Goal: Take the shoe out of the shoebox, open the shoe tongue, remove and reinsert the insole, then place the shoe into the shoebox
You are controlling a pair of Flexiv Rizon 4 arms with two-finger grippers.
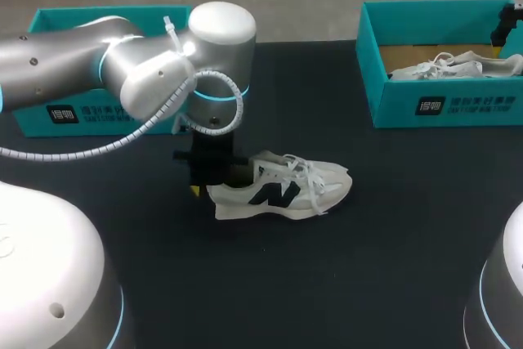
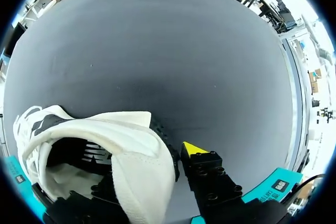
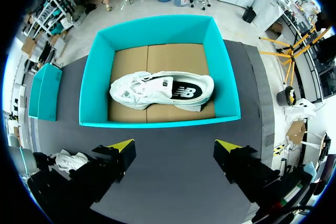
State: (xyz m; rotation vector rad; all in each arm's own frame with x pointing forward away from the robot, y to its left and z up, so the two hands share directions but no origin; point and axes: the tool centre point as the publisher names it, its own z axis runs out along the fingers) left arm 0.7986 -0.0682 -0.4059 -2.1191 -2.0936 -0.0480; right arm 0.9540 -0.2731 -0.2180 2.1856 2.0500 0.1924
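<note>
Left claw (image 2: pixel 152 174) is letting go of the heel of the white shoe (image 1: pixel 282 190), which is standing on its sole mid-bench (image 1: pixel 343 284). Right claw (image 3: pixel 176 146) is hovering with fingers spread short of the teal shoebox (image 3: pixel 157 123), which is holding a second shoe (image 3: pixel 152 90).

A broad table (image 1: pixel 392 226) with a dark, matte black top is shown from above, and most of the head view is filled by it. In the left wrist view its surface is seen as even charcoal grey, softly lit and paler toward the far edge.
</note>
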